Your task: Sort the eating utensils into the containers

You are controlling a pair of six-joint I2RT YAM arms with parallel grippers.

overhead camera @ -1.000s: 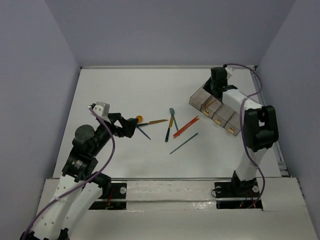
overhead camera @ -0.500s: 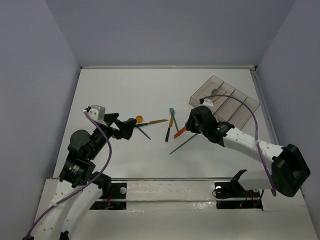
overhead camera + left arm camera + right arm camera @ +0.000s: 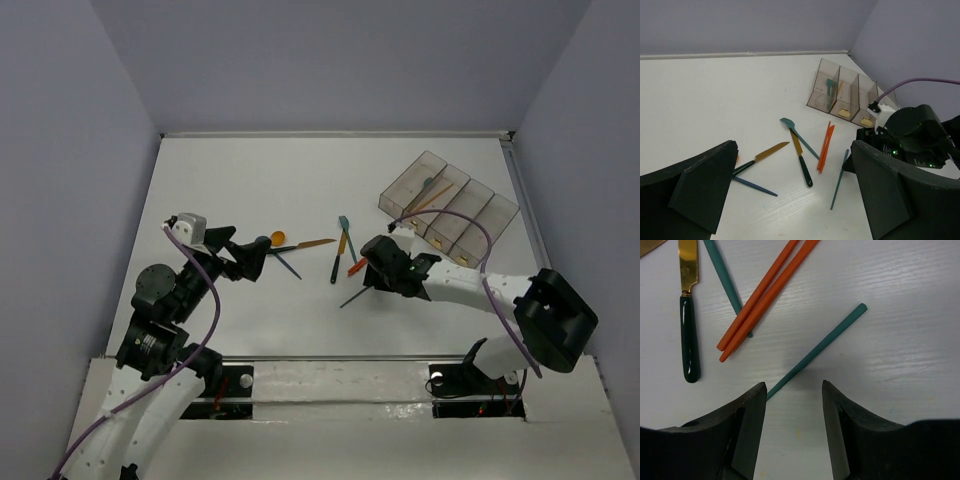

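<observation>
Several utensils lie loose mid-table: a teal stick [image 3: 815, 350], two orange sticks [image 3: 765, 295], a gold knife with a dark green handle [image 3: 689, 315], a teal spoon [image 3: 347, 232], a second gold knife [image 3: 308, 243], an orange spoon [image 3: 277, 238] and a blue stick [image 3: 287, 265]. My right gripper [image 3: 793, 385] is open low over the table, with the teal stick's lower end just ahead of its tips. My left gripper [image 3: 255, 260] is open and empty, left of the pile. The smoky-grey containers [image 3: 447, 205] stand at the back right and hold a teal and an orange utensil.
The right arm's link and purple cable [image 3: 470, 285] stretch from the near right across to the pile. Grey walls [image 3: 90, 180] close in the white table [image 3: 260, 180] on three sides.
My right arm has swung from over the containers down and left to the utensil pile. My left gripper has barely shifted.
</observation>
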